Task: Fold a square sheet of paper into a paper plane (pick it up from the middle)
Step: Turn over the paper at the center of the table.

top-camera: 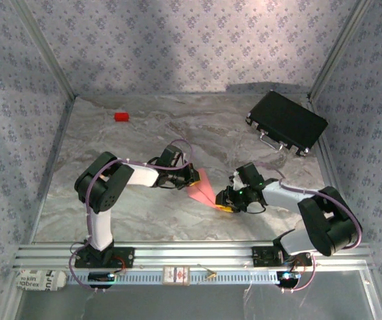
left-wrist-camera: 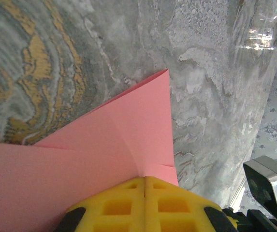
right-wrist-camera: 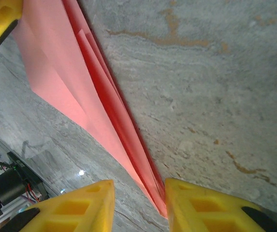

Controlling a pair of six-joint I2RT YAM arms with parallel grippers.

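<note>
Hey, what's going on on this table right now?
Two robot arms are folding a salmon-pink sheet of paper in the middle of the marbled table; it is already creased into a pointed shape. The left gripper is shut on one end of it. The right gripper is open, with its fingers on either side of the paper's folded edge. A black case and a small red block sit at the back, away from both arms.

Near the middle of the tabletop (top-camera: 144, 220) the paper plane (top-camera: 203, 188) lies between the left tool (top-camera: 191, 180) on its left and the right tool (top-camera: 225, 200) at its near right end, with a small block (top-camera: 121, 117) far behind left and a case (top-camera: 287, 123) behind right.
</note>
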